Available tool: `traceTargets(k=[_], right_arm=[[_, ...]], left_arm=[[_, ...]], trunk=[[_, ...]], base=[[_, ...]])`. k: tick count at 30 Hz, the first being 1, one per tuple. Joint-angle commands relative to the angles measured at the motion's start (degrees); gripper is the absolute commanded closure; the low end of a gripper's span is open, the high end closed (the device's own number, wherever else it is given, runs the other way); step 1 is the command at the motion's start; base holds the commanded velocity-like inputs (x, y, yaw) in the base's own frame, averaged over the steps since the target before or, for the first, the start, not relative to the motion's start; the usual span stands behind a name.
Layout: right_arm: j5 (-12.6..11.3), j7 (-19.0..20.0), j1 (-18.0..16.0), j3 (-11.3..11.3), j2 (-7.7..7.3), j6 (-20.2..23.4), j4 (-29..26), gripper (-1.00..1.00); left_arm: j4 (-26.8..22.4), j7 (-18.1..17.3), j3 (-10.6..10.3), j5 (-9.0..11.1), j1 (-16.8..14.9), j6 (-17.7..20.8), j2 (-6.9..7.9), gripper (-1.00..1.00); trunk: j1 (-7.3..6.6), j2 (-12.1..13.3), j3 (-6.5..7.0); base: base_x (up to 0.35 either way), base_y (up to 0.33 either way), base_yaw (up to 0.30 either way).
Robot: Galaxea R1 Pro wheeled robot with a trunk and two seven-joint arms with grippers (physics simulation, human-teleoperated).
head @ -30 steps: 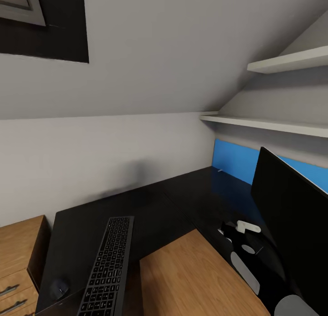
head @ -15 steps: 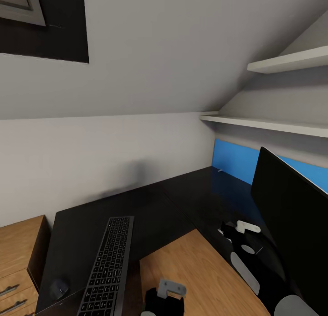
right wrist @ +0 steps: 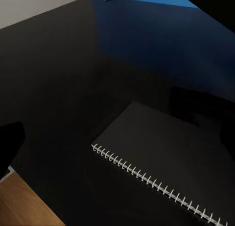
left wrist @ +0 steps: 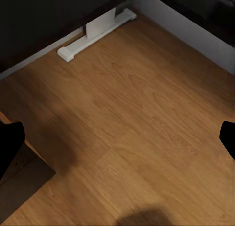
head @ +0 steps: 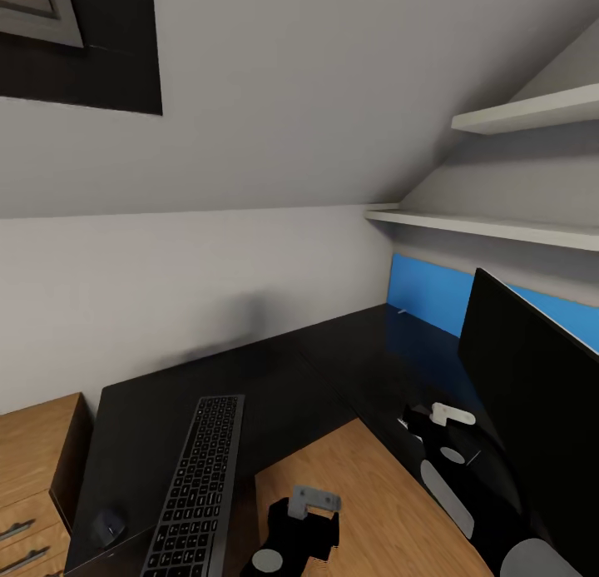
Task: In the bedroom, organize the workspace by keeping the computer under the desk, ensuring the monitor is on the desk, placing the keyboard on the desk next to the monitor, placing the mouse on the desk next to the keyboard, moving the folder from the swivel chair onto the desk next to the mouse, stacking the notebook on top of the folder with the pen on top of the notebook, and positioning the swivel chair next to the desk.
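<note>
- One keyboard (head: 194, 485) is lying on the black surface (head: 274, 377) at lower left of the head view, long axis running from the near edge toward the wall.
- One mouse (head: 107, 527) is sitting just left of it.
- One monitor (head: 532, 402) is standing at right, blue panel (head: 428, 294) behind it.
- One spiral notebook (right wrist: 166, 162) is lying flat under the right tool.
- Left tool (head: 304, 519) is hanging over wood floor (left wrist: 137, 118), fingers spread wide and holding nothing; can't tell the right one's state.

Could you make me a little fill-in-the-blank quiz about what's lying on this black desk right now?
1. The small black mouse lies on the desk beside the ____.
2. The notebook on the glossy desk top is bound along one edge with a white ____.
3. The floor below the left gripper is made of ____.

Missing words: keyboard; spiral; wood
</note>
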Motion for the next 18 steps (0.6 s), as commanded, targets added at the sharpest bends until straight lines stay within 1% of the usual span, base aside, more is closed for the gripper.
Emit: traceTargets(k=[1,3,6,7,9,10,11,12,13,17,18], right_arm=[[-0.5,-0.4,-0.1,0.3,-0.09,-0.1,-0.1,-1.0],[-0.5,-0.4,-0.1,0.3,-0.09,-0.1,-0.1,-1.0],[-0.4,-0.4,-0.1,0.3,-0.12,-0.1,-0.1,-1.0],[-0.4,-0.4,-0.1,0.3,-0.14,-0.2,-0.1,-1.0],[-0.4,-0.4,-0.1,0.3,-0.15,-0.2,-0.1,-1.0],[-0.4,-0.4,-0.1,0.3,-0.17,-0.3,-0.1,-1.0],[-0.4,-0.4,-0.1,0.3,-0.17,-0.3,-0.1,-1.0],[-0.4,-0.4,-0.1,0.3,-0.17,-0.3,-0.1,-1.0],[-0.4,-0.4,-0.1,0.3,-0.18,-0.3,-0.1,-1.0],[-0.4,-0.4,-0.1,0.3,-0.18,-0.3,0.1,-1.0],[-0.4,-0.4,-0.1,0.3,-0.18,-0.3,0.1,-1.0]], left_arm=[[-1.0,0.6,-0.1,0.6,-0.1,0.1,0.0,-1.0],[-2.1,0.7,0.1,0.5,-0.1,0.0,0.0,-1.0],[-5.5,0.9,1.2,0.5,-0.1,-0.1,0.0,-1.0],[-7.4,1.0,2.6,0.5,-0.1,0.0,0.0,-1.0],[-9.2,1.1,4.9,0.5,-0.1,0.1,0.0,-1.0],[-11.2,1.1,9.1,0.6,-0.1,0.3,0.0,-1.0],[-12.0,1.0,12.1,0.9,-0.1,0.5,0.0,-1.0],[-12.5,1.0,14.5,1.4,-0.1,1.0,0.0,-1.0],[-12.8,0.9,16.1,2.2,-0.1,1.7,0.0,-1.0],[-13.2,0.9,18.0,4.2,-0.1,2.7,0.0,-1.0],[-13.2,0.9,18.2,4.5,-0.1,2.8,0.0,-1.0]], trunk=[[0.01,-0.1,-0.08],[0.01,-0.1,-0.08],[0.01,-0.1,-0.08],[0.01,-0.1,-0.08],[0.01,-0.1,-0.08],[0.01,-0.1,-0.08],[0.01,-0.1,-0.08],[0.01,-0.1,-0.08],[0.01,-0.1,-0.08],[0.01,-0.1,-0.08],[0.01,-0.1,-0.08]], base=[[0.0,0.0,0.0],[0.0,0.0,0.0],[0.0,0.0,0.0],[0.0,0.0,0.0],[0.0,0.0,0.0],[0.0,0.0,0.0],[0.0,0.0,0.0],[0.0,0.0,0.0],[0.0,0.0,0.0],[0.0,0.0,0.0],[0.0,0.0,0.0]])
